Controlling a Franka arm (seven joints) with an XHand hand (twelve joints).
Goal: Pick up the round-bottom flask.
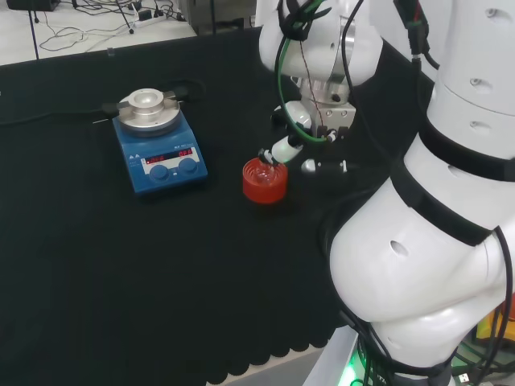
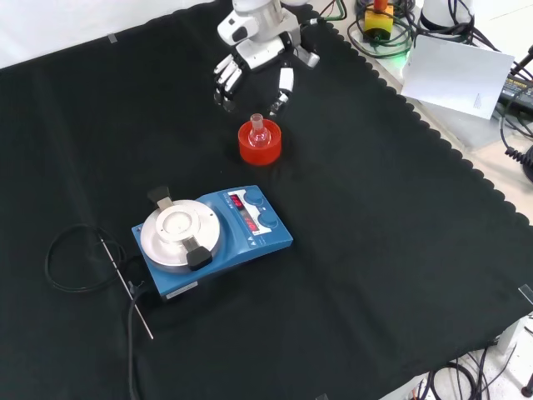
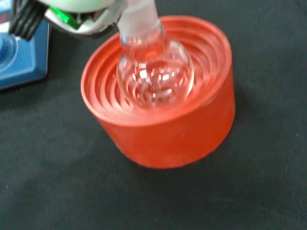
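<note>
Clear glass: the round-bottom flask point(image 3: 154, 72) is see-through, a small globe with a short straight neck, and the red ribs show right through its belly.
Flask seat: it sits upright in the hollow of the red ribbed stand point(image 3: 163, 124), neck pointing up, bulb cradled by the stepped rings.
Stand position: out on the black cloth of the counter point(image 2: 400, 250), in the front view a little beyond the blue hotplate stirrer point(image 2: 218, 239) and apart from it.
Robot hand: there it is, the robot hand point(image 2: 254, 57), coming in from the top of the front view, fingers point(image 2: 226, 79) half bent and curling down, thumb point(image 2: 284, 86) set off to one side, nothing held.
Hand to flask: in the front view the fingertips hang just beyond the stand, the flask neck below the gap between fingers and thumb; in the head view one fingertip point(image 1: 283, 149) sits right at the stand's rim, and I can't tell if it touches.
Stirrer: round silver plate on top, red readout lit, a black cable point(image 2: 71, 262) looping off beside it.
</note>
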